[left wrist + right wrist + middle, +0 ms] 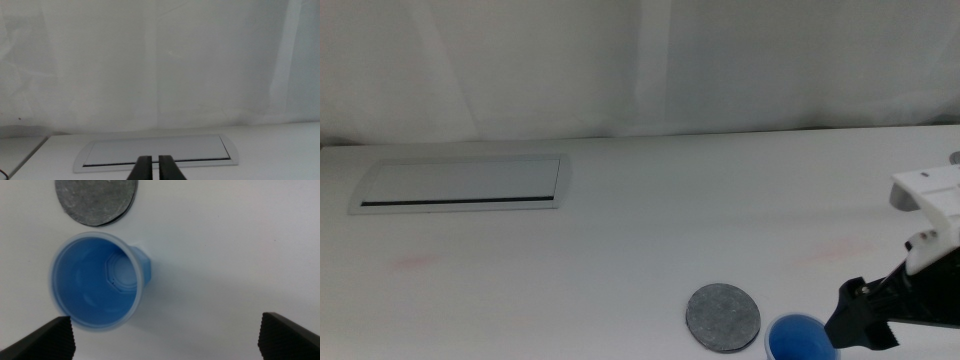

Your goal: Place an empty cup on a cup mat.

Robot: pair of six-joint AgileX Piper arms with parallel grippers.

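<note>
The cup (798,338) stands upright and empty on the table (620,230) at the near edge, just right of the cup mat (723,318), close beside it but not on it; from above, its blue inside and pale rim (95,282) show, with the grey mat (96,201) bare next to it; the right gripper (165,335) comes in from the right, its jaws spread wide, one jaw by the cup's rim and the other well apart from it, holding nothing; the left gripper (155,169) waits apart, jaws pressed nearly together, facing the white panel (460,184) at the far left.
</note>
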